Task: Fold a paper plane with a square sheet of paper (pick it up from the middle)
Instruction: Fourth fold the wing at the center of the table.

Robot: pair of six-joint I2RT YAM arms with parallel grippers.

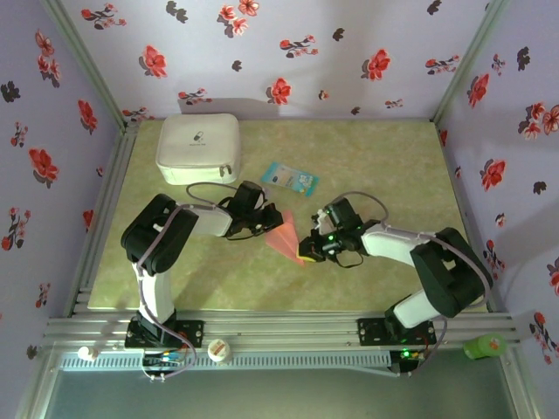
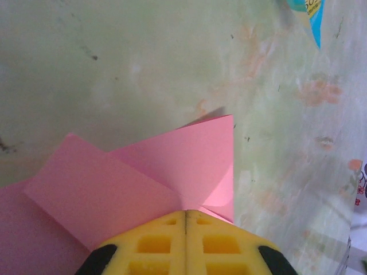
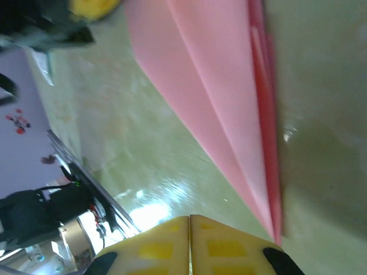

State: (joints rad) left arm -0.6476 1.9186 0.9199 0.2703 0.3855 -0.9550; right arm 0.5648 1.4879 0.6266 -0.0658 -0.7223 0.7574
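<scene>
Behind pink paper point(image 1: 284, 234): light-blue packet point(image 1: 290, 179), print unreadable; white case point(image 1: 199, 148) back-left | left gripper point(image 2: 185, 215) fingers pressed together at paper edge | right gripper point(image 3: 190, 219) likewise, beside tip

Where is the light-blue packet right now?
In the top view, the light-blue packet lies flat mid-table, right of the white case, beyond the pink paper.

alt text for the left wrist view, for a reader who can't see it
The left gripper, yellow jaws shut at the bottom edge, meets a partly folded salmon-pink paper whose flaps overlap ahead of it; whether it pinches the paper is unclear. The paper lies on a pale green table, with a corner of a light-blue packet at top right.
</scene>
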